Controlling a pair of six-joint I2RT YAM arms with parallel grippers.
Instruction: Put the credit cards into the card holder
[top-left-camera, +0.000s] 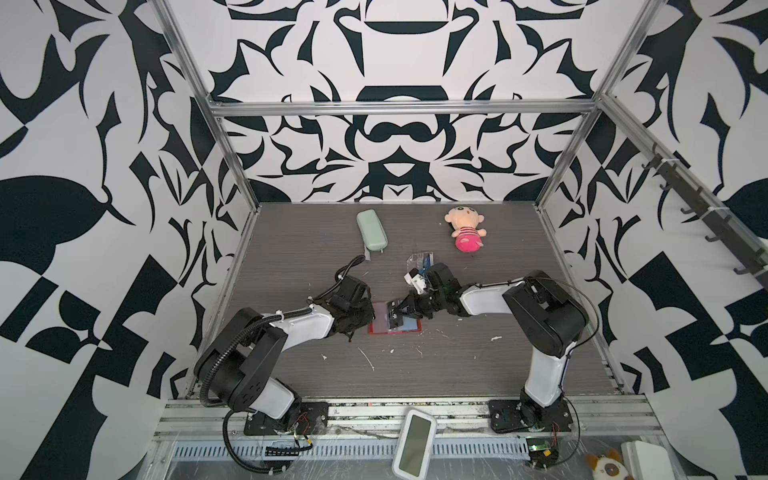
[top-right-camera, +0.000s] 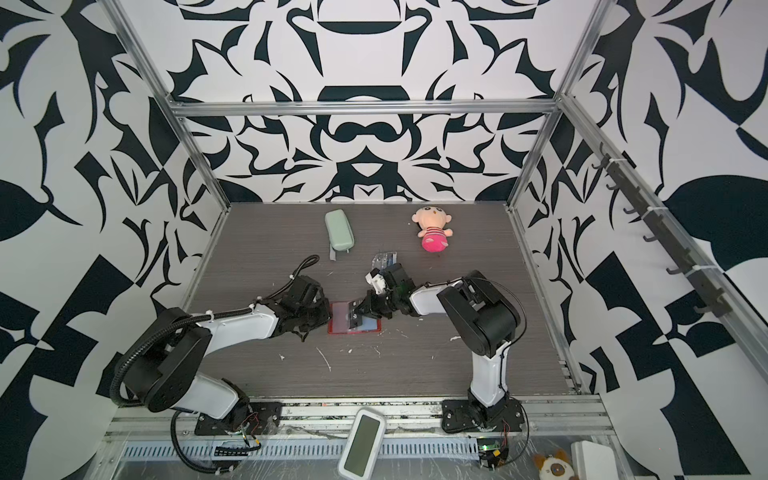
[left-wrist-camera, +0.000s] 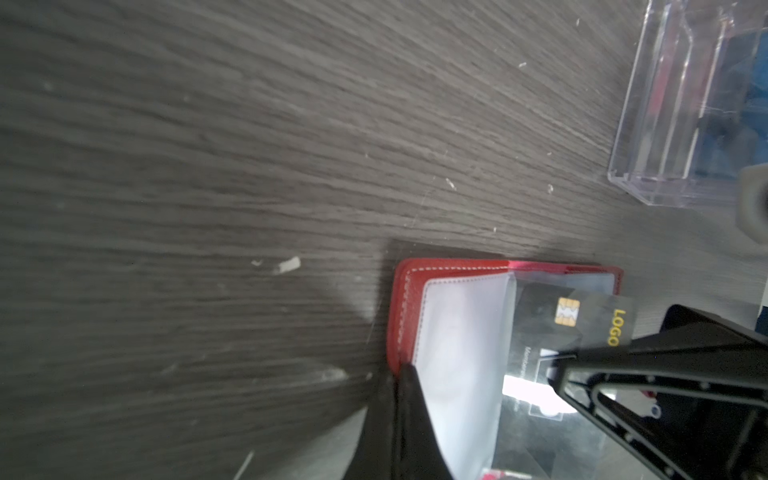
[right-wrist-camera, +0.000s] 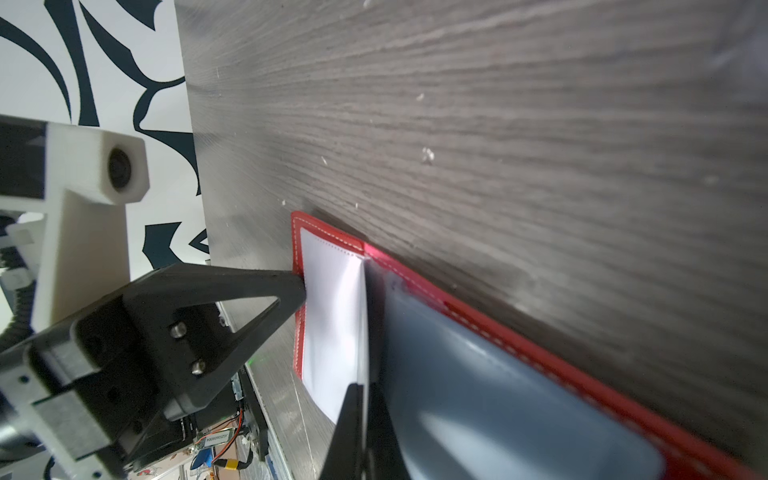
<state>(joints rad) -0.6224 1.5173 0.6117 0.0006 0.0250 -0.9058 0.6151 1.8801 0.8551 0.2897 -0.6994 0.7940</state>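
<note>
While the holder (top-left-camera: 379, 313) lies open at the middle of the table (top-left-camera: 457, 365), its 9 o'clock edge is pressed by the left gripper (left-wrist-camera: 405, 374). That gripper's jaws are closed tight, and whether anything is pinched between them cannot be told. The black card (left-wrist-camera: 582, 320) is gripped by its edge in the closed right gripper (right-wrist-camera: 361, 395), which reaches in from 2 o'clock. The card is tilted over the holder's middle, with its leading edge at or just inside a clear sleeve (left-wrist-camera: 461, 332), and is judged only partly inserted. A blue card (left-wrist-camera: 754, 83) appears to lie in the clear box (left-wrist-camera: 665, 124) at the holder's 12 o'clock. The black card is therefore yet to be pushed home and the blue one yet to be fetched. Whether the holder's grey-blue 3 o'clock half already hides a card cannot be told.
</note>
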